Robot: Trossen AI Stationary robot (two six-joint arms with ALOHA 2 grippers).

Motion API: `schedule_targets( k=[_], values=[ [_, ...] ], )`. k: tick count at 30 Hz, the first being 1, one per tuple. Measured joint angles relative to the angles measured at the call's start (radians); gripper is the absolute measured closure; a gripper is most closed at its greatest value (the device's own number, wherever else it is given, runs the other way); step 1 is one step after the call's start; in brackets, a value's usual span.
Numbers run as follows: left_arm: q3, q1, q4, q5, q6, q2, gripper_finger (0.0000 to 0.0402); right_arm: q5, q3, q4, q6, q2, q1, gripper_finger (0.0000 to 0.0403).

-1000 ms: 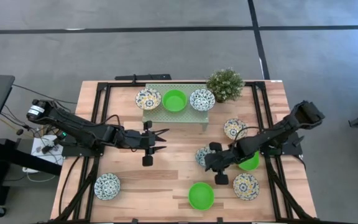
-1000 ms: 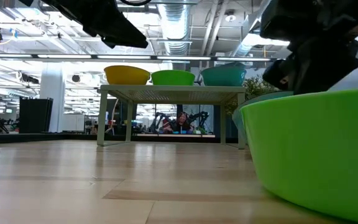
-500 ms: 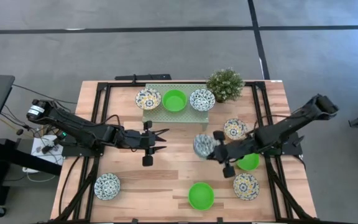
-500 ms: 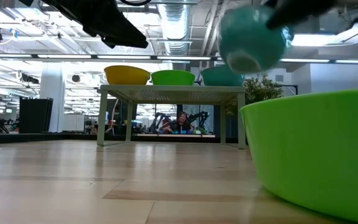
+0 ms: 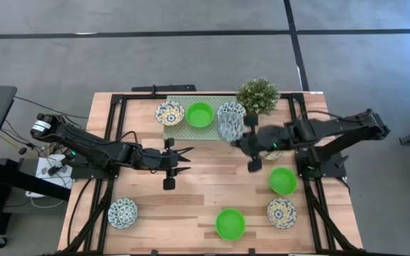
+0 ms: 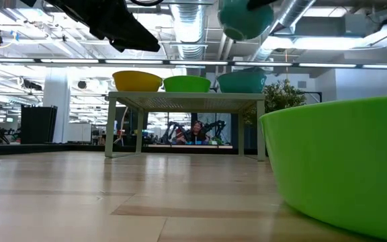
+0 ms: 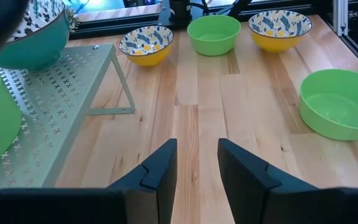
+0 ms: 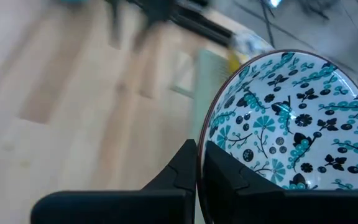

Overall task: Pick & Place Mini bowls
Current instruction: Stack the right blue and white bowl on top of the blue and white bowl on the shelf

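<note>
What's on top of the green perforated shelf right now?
Three mini bowls on the shelf: a yellow-blue floral bowl, a green bowl and a blue floral bowl, partly hidden by the bowl the right gripper holds above it.

I see a light wooden table (image 5: 198, 186) carrying a green perforated stand (image 5: 191, 132), a potted plant (image 5: 258, 96), two green bowls (image 5: 282, 180), two yellow-blue patterned bowls (image 5: 281, 212) and one blue-patterned bowl (image 5: 122, 212) on it

My held patterned bowl (image 8: 291, 130) is cut off at the frame edges; table (image 8: 55, 93) behind it is blurred. It covers part of the shelf's blue-patterned bowl (image 5: 235, 108) from above
</note>
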Motion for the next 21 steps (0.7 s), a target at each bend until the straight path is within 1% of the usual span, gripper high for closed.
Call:
schedule_targets(
  k=[3,6,10,15,21],
  values=[
    [0.0,0.0,0.0,0.0,0.0,0.0,0.0284,0.0,0.062,-0.082,-0.013,0.035,-0.077,0.0392],
    [0.0,0.0,0.0,0.0,0.0,0.0,0.0284,-0.023,0.086,-0.147,-0.006,0.067,-0.158,0.039],
    [0.0,0.0,0.0,0.0,0.0,0.0,0.0284,-0.158,0.086,-0.19,-0.007,0.115,-0.247,0.039],
    [0.0,0.0,0.0,0.0,0.0,0.0,0.0284,-0.165,0.086,-0.183,-0.054,0.156,-0.294,0.0392],
    [0.0,0.0,0.0,0.0,0.0,0.0,0.0284,-0.187,0.086,-0.209,-0.046,0.172,-0.34,0.0391]
  ],
)
